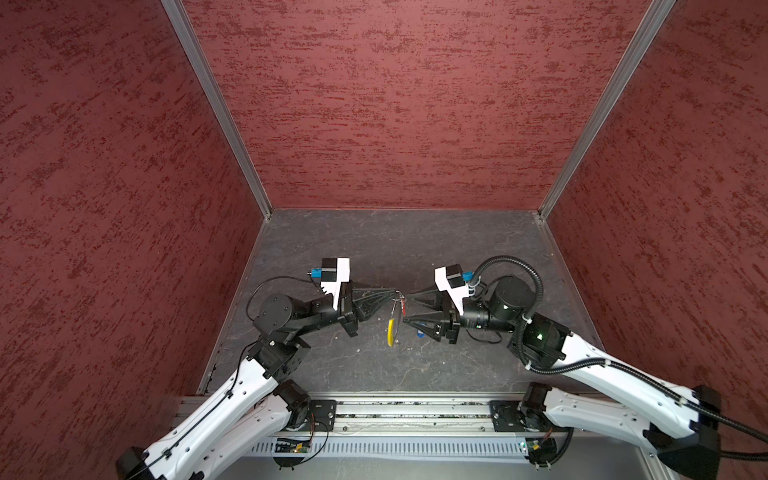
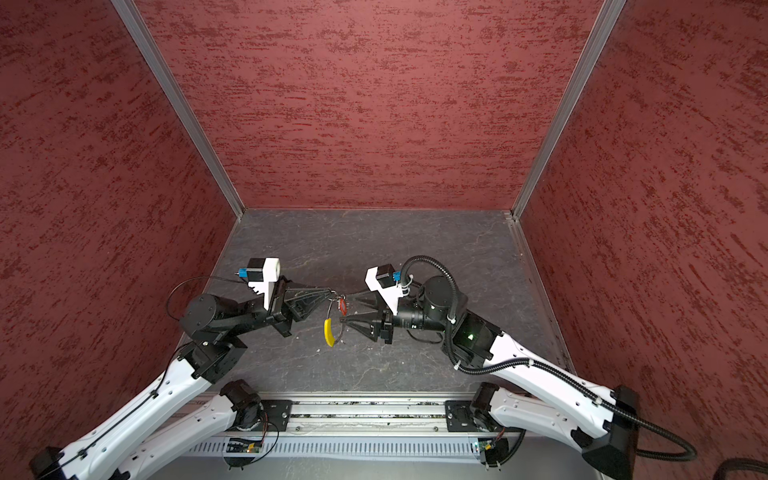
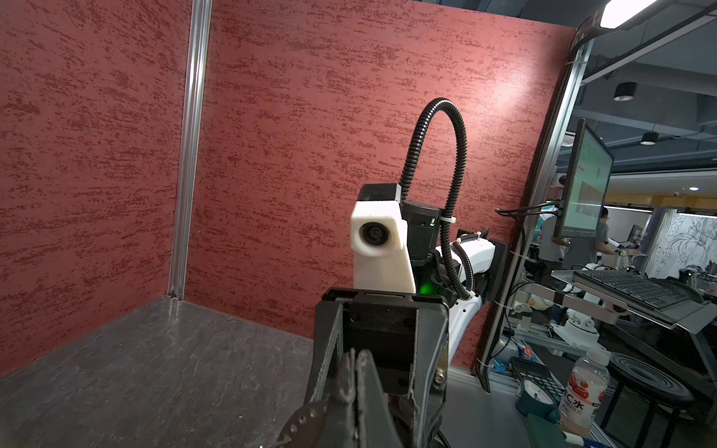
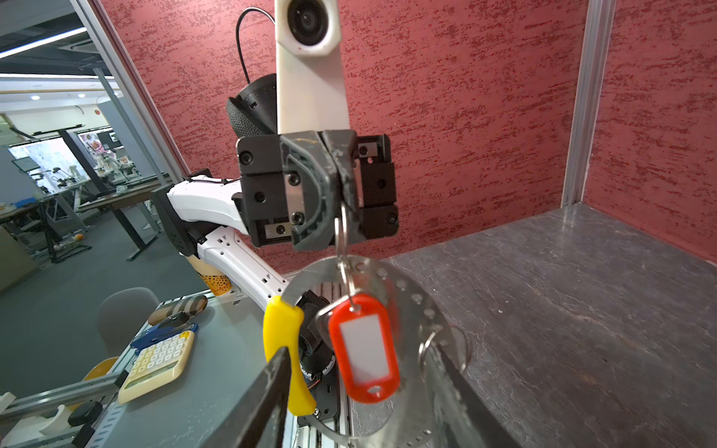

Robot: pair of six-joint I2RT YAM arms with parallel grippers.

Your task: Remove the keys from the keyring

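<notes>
Spreading under everything, the dark grey stone-patterned tabletop (image 1: 374,249) carries almost nothing; the work hangs above its middle, between the two arms. The left gripper (image 4: 341,182) reaches in from the left with its jaws pressed fully together on a small silvery split ring (image 4: 341,232); the right gripper (image 1: 409,308) faces it from the right, jaws roughly half spread and empty, with one finger either side of the hanging load in the right wrist view. From that pinched ring dangles the keyring (image 4: 388,271), a large flat silvery loop pierced with holes; its curved yellow plastic segment (image 4: 279,329) hangs on the near side. The red rectangular plastic tag (image 4: 364,349), with its white label window, hangs from the same ring, in front of the loop; a grey metal edge behind the tag is probably its key. A small blue piece (image 1: 420,333) lies on the table under the right gripper; it is likely the blue-tagged key, already off, though too small to be sure.

The step in hand looks like taking the red tag; the right jaws should close slowly on its flat faces, low down and clear of the loop, since the tag swings freely; the left pinch must stay firm so the loop cannot twist; I cannot tell where the split ring opens, so any pull should be gentle.
</notes>
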